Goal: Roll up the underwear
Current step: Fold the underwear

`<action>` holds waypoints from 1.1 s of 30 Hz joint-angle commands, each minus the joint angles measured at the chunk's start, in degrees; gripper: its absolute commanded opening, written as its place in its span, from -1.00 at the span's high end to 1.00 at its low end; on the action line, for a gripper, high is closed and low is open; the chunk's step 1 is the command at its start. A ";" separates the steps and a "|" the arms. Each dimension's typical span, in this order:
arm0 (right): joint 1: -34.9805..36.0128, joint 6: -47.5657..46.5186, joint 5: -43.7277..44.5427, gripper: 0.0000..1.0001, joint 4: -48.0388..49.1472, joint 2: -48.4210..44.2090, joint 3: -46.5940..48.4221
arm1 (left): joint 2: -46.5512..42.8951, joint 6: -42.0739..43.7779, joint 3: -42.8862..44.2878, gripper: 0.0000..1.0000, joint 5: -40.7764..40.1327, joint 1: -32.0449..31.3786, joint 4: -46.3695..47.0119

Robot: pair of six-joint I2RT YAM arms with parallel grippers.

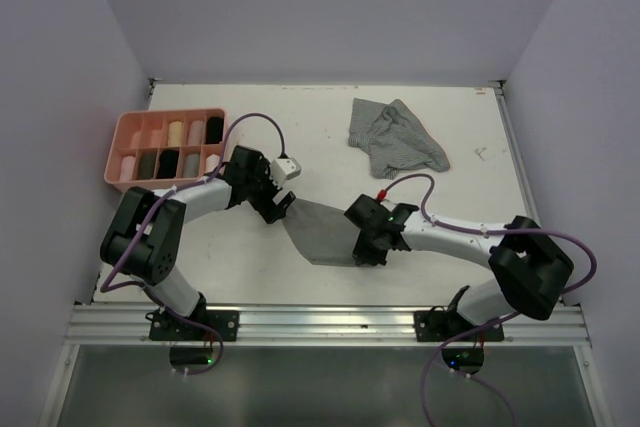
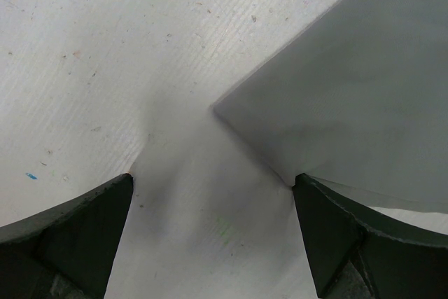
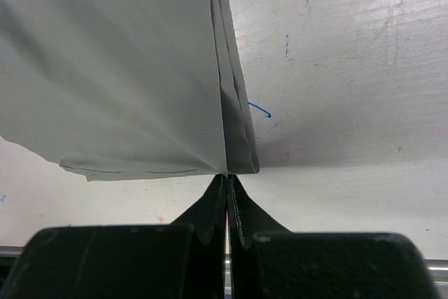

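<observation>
A plain grey underwear point(image 1: 322, 231) lies spread flat at the middle of the table, between my two grippers. My right gripper point(image 1: 360, 247) sits at its right edge. In the right wrist view the right gripper point(image 3: 227, 177) is shut, pinching the folded edge of the grey underwear point(image 3: 126, 68), which draws to a point at the fingertips. My left gripper point(image 1: 281, 209) is at the garment's upper left corner. It stands wide open point(image 2: 213, 194) over bare table, with the corner of the grey underwear point(image 2: 350, 96) reaching in beside the right finger point(image 2: 329, 229).
A crumpled grey striped underwear point(image 1: 398, 136) lies at the back right of the table. A pink compartment tray point(image 1: 170, 115) holding several rolled garments stands at the back left. The metal rail point(image 1: 330, 325) runs along the near edge, and walls close in on three sides.
</observation>
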 commanded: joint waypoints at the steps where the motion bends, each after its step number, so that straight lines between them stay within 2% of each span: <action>1: -0.99 -0.31 3.27 1.00 -2.01 -1.87 1.44 | 1.28 3.15 -1.92 -1.00 -4.57 0.56 -4.32; 25: -1.08 0.04 0.02 1.00 -0.26 -1.79 -2.87 | 1.37 3.77 -1.74 -1.00 -3.78 0.56 -4.67; 33: -1.26 -0.67 -1.57 1.00 1.94 1.64 -1.73 | -3.46 5.96 -1.56 -1.00 1.05 0.56 -7.65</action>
